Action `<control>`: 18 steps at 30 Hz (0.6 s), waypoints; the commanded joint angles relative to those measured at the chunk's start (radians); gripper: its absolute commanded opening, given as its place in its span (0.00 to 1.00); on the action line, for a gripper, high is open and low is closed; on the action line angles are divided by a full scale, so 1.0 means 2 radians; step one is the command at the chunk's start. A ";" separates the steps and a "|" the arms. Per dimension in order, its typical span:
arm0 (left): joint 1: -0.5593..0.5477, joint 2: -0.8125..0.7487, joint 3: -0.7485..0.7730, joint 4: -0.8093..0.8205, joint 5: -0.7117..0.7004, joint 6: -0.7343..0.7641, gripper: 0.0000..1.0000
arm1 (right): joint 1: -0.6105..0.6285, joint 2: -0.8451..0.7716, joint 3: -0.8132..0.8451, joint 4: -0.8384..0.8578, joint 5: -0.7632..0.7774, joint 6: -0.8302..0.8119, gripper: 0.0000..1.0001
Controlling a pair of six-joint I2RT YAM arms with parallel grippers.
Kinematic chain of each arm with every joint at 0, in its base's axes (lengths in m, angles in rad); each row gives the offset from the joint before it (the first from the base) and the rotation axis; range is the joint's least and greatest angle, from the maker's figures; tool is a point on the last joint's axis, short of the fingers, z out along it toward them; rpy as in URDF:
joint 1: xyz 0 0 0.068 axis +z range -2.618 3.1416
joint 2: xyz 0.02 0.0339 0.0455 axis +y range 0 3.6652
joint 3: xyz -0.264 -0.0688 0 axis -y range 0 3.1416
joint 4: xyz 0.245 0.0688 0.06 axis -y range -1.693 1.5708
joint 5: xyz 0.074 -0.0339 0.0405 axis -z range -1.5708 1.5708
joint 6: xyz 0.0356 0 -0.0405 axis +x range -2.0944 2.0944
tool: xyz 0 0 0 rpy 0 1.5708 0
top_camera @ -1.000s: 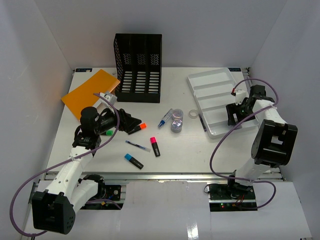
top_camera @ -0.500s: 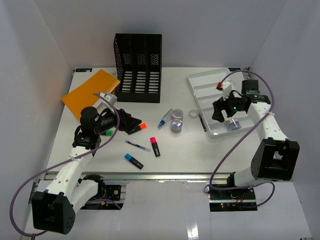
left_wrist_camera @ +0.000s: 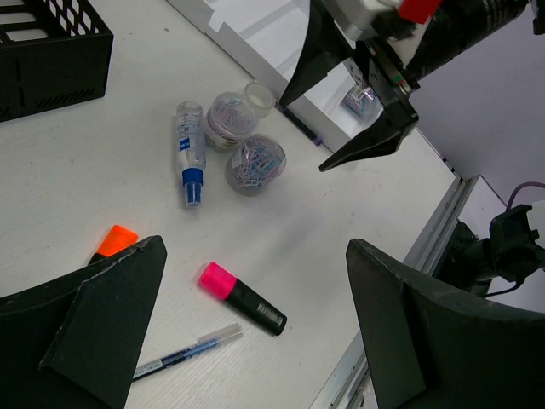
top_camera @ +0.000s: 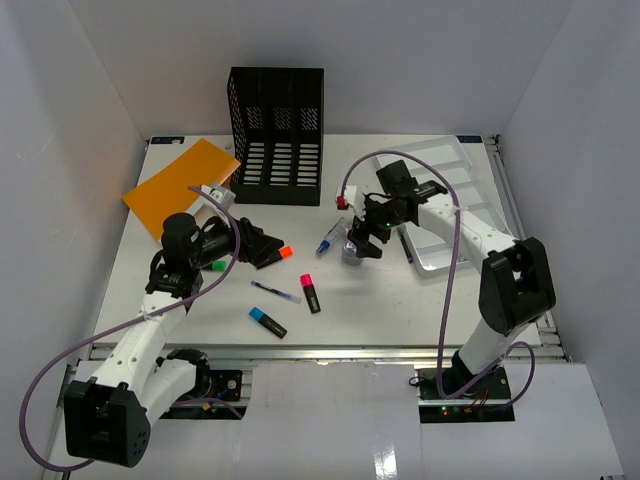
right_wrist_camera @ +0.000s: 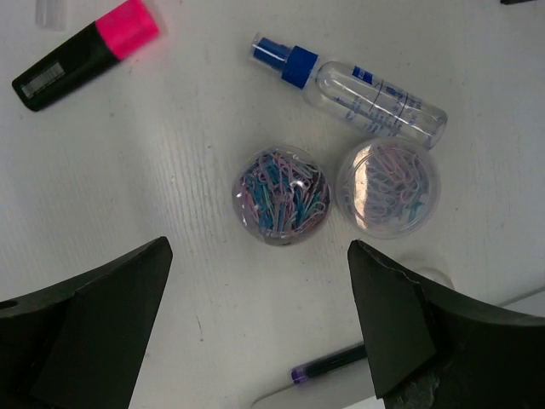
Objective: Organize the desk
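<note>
Hovering over the middle of the desk (top_camera: 400, 300), the right gripper (right_wrist_camera: 258, 251) has its fingers spread wide and nothing between them. Directly beneath it are a clear paper-clip tub (right_wrist_camera: 279, 194) and a second paper-clip tub (right_wrist_camera: 387, 187), which stand just beside each other. Read as a clock from overhead, the white tabletop fills the floor of the walled enclosure, and its metal rail runs along the 6 o'clock edge. A small spray bottle (right_wrist_camera: 366, 95) with a blue cap lies on its side at about 10 o'clock of the tubs. A white compartment tray (top_camera: 470, 185) sits toward 2 o'clock, with a purple pen (right_wrist_camera: 328, 362) along its near edge. The left gripper (left_wrist_camera: 255, 247) is at 9 o'clock of centre, also wide open and empty, above an orange highlighter (top_camera: 283, 254). A green highlighter (top_camera: 217, 266) lies under its arm. Toward 6 o'clock lie a pink highlighter (top_camera: 311, 292), a capped pen (top_camera: 275, 291) and a blue highlighter (top_camera: 267, 321), all apart from one another. A black mesh file holder (top_camera: 277, 135) stands at 12 o'clock, with an orange folder (top_camera: 180, 187) at 10 o'clock.
</note>
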 commanded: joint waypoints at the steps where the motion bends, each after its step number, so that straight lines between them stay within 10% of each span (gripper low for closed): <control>1: -0.001 0.001 0.008 0.001 0.001 0.009 0.98 | 0.026 0.040 0.064 0.001 0.067 0.142 0.90; 18: -0.001 0.005 0.009 -0.002 0.000 0.013 0.98 | 0.089 0.059 0.004 0.058 0.235 0.294 0.91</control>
